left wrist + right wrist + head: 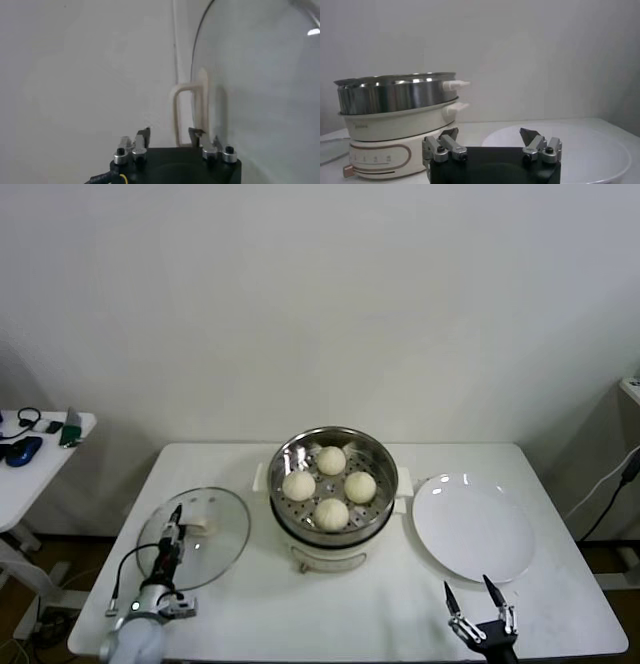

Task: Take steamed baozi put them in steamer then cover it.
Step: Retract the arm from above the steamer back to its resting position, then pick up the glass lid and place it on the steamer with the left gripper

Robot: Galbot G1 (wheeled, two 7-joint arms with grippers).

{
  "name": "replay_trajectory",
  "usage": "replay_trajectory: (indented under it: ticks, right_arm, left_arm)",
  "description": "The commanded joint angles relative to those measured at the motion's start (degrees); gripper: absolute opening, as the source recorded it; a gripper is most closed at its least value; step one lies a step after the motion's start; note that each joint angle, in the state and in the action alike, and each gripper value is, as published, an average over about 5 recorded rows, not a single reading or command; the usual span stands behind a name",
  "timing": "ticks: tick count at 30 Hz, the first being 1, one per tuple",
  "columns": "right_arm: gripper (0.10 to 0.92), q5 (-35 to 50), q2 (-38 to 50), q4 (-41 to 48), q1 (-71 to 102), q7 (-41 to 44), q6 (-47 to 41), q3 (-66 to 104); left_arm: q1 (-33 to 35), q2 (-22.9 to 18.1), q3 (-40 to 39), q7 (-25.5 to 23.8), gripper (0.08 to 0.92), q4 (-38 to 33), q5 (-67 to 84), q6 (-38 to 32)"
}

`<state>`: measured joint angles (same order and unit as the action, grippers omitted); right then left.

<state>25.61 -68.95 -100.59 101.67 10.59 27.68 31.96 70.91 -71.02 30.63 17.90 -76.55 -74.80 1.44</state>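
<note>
All four steamed baozi (331, 486) already sit inside the steamer (334, 446), so only the covering is left. The cover (195, 537) lies flat on the surface (240, 614), well to the steamer's left, and the left tool (172, 536) is right over it, its fingers (144, 138) parted around the cream handle (190, 112), apparently to grip it; nothing is held yet. The right tool (480, 604) waits open and empty, with the white plate (473, 527) just ahead of it.

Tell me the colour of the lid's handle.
Cream-white, on the clear glass lid; the handle shows best in the left wrist view.
</note>
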Motion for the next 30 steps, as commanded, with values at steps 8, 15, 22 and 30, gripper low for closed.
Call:
replay_trajectory:
  ticks: [8,15,22,30]
  right_arm:
    - [0.823,-0.1,-1.0,-0.9,0.4,0.1,-0.3,-0.2]
    - [0.823,-0.1,-1.0,-1.1,0.3,-0.1,-0.5,0.2]
    - [0.823,-3.0,-1.7,-1.3,-0.2,-1.8,-2.3,0.9]
    - [0.823,-5.5,-2.3,-1.1,-1.1,-4.1,-3.5,1.4]
  left_arm:
    - [-1.3,-0.8,-0.2,1.4,0.320,1.9,0.3,-0.3]
    - [1.5,1.1,-0.4,-0.8,0.148,-5.4,3.6,1.6]
    - [7.3,9.2,0.2,-11.7,0.144,-24.0,13.8,11.7]
    - [7.2,18.9,0.1,-21.3,0.144,-42.1,21.5,27.1]
